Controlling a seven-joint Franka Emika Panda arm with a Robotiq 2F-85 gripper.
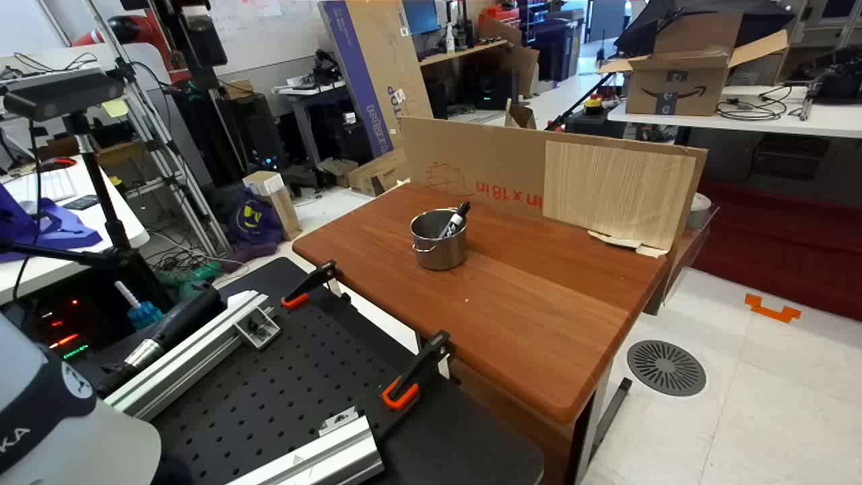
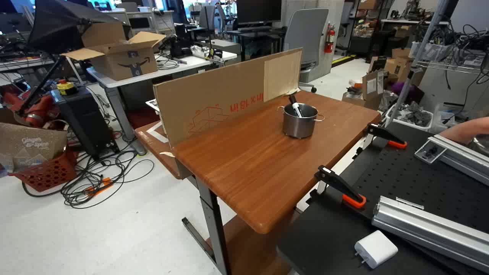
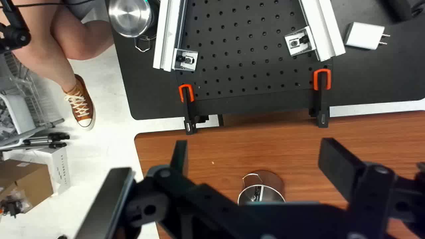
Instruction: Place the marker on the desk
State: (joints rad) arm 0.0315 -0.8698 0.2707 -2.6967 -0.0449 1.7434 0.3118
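The marker is black and white with a dark cap, and stands tilted inside a grey metal cup; its capped end sticks out above the rim in both exterior views (image 1: 453, 223) (image 2: 296, 109). In the wrist view, part of the marker (image 3: 258, 194) shows inside the cup. The cup (image 1: 441, 254) (image 2: 298, 128) (image 3: 270, 180) stands upright on the reddish-brown desk (image 1: 525, 337) (image 2: 244, 168) (image 3: 282, 149). My gripper (image 3: 254, 149) is open and empty above the desk, its fingers wide apart. Its body hides part of the cup. The gripper is out of sight in the second exterior view.
A cardboard panel (image 1: 485, 158) (image 2: 214, 101) stands along one desk edge. A black perforated board (image 1: 269, 384) (image 3: 232, 43) adjoins the opposite edge, with orange-tipped clamps (image 1: 417, 377) and metal rails (image 3: 169, 33). A white charger (image 2: 376, 248), another metal pot (image 3: 129, 16) and a person's leg (image 3: 49, 49) are nearby.
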